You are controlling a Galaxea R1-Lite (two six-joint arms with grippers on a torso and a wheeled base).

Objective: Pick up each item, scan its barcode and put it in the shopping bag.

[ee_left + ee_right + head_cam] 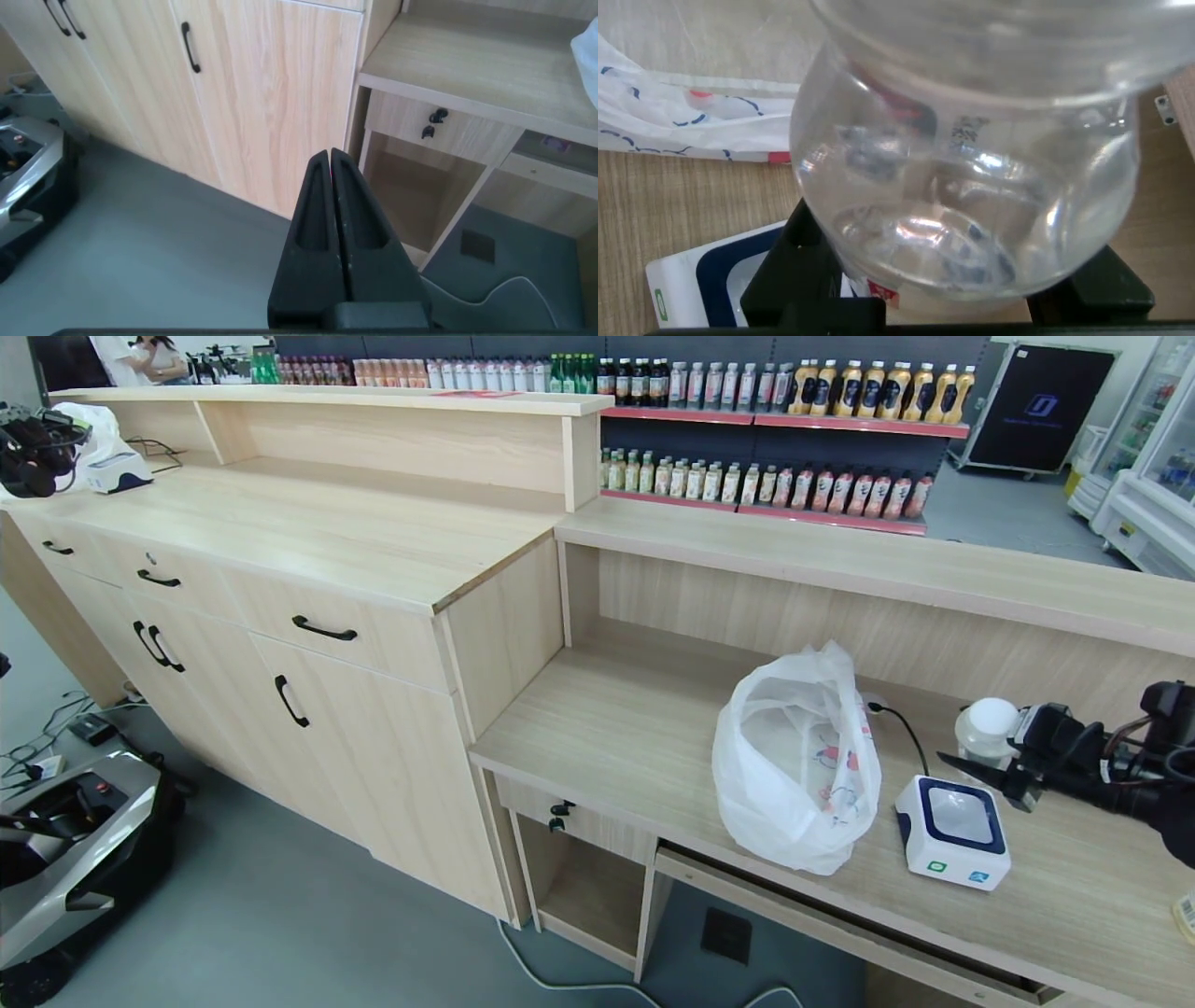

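currently: right gripper (1006, 751) is clenched on a clear bottle (986, 728) with a white cap, held above the lower counter (635, 728), near its back wall. the bottle sits just over and behind the barcode scanner (952, 823), apart from it, not touching.

right wrist view: the bottle's rounded base (971, 187) is see-through, with some print and a red label patch on its side. cannot tell whether it holds liquid. the dark fingers (799, 271) flank it on both sides. the scanner (710, 280) lies below it, white with a dark blue frame around the window.

shopping bag (798, 770): white translucent plastic with a red and blue print, standing slumped on the counter just beside the scanner, on the robot's left of it. its mouth is open toward the top. the inside shows pale film; contents cannot be made out through it.

a black cable (901, 723) runs along the counter behind the scanner.

left gripper (332, 161): fingers pressed together, nothing between them. it is held high over the grey floor (168, 243), in front of the pale wood cabinet (271, 93) with black handles, well apart from the bag and scanner. a drawer (448, 126) with a key in its lock sits under the counter edge.

background: drink shelves (775, 392) hold rows of bottles along the back wall.
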